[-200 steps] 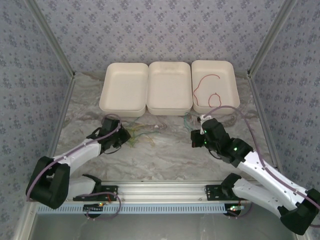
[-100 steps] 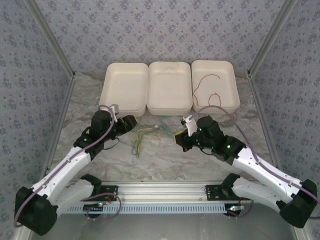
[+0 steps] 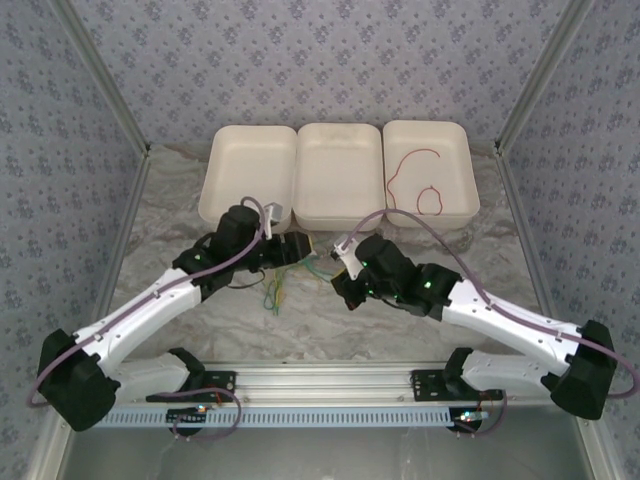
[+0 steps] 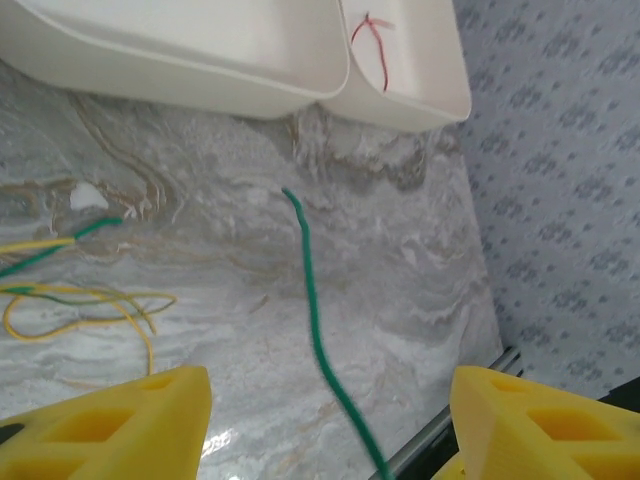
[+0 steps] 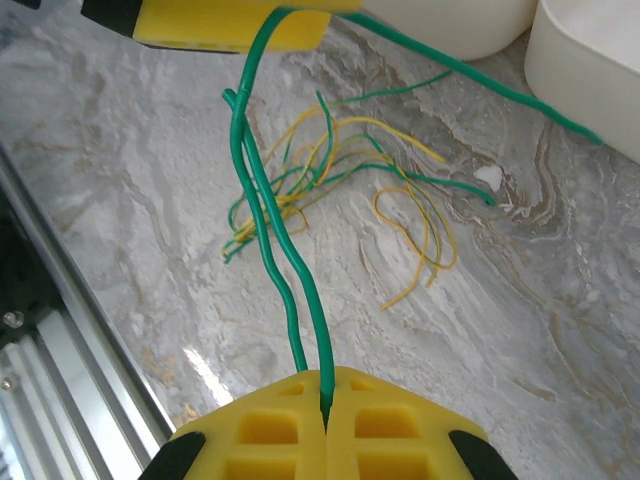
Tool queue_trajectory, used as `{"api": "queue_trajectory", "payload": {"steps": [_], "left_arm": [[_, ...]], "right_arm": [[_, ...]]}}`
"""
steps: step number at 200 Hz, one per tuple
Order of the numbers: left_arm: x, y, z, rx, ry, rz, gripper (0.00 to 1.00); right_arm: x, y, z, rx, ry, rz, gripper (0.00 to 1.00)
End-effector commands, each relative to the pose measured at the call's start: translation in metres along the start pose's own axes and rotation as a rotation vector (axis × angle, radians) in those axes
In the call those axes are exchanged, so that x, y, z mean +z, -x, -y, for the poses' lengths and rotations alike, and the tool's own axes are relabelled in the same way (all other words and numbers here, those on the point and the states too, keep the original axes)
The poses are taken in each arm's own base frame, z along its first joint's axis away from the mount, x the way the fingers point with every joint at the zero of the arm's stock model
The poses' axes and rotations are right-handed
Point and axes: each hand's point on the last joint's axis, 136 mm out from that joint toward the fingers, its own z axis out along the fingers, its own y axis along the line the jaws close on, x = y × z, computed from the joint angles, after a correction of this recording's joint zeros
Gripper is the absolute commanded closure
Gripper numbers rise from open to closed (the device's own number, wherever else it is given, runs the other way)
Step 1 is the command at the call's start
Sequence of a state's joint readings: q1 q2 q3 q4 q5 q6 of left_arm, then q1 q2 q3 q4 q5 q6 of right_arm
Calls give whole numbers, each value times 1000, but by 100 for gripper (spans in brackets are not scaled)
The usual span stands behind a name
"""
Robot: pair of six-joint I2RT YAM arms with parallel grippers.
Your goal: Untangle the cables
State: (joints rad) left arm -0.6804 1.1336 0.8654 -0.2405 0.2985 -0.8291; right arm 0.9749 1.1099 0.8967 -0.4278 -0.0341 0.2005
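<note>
The cables are thin green and yellow strands lying tangled [image 3: 277,283] on the marble table between the two arms, and they spread loosely [image 5: 340,170] in the right wrist view. My right gripper [image 5: 323,405] is shut on a green cable [image 5: 265,200], which rises in a doubled strand to a yellow finger [image 5: 230,25] of the left gripper. My left gripper [image 4: 325,385] is open, and the green cable [image 4: 310,300] runs loose between its fingers. From above, the left gripper [image 3: 297,250] and right gripper [image 3: 338,275] are close together. A red cable [image 3: 420,185] lies in the right tray.
Three white trays [image 3: 248,200] stand side by side at the back, just beyond the grippers. A metal rail [image 3: 330,380] runs along the near edge. Patterned walls close in both sides. A small white scrap [image 4: 88,196] lies on the table.
Both arms have swung in toward the middle of the table. The left gripper's jaws have widened. The right gripper has carried the green cable leftward, toward the left gripper.
</note>
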Motion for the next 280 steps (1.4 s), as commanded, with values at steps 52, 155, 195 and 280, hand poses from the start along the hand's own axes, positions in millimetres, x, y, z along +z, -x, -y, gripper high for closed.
{"api": "queue_trajectory", "payload": {"steps": [52,155,195,280], "left_arm": [[5,4,-28,-4,138,28,73],[-35,1,-48,-345,61,423,100],[-26,-16,-50,-449,79,495,100],[15,-38,-22,-490,113,443,100]], "right_arm": [[5,5,-5,-69,-72,-22,100],[-33,52,30,416,-125,531,100],[-74,91,37,603,-11,907,100],[-140,148,53,690,152,1324,100]]}}
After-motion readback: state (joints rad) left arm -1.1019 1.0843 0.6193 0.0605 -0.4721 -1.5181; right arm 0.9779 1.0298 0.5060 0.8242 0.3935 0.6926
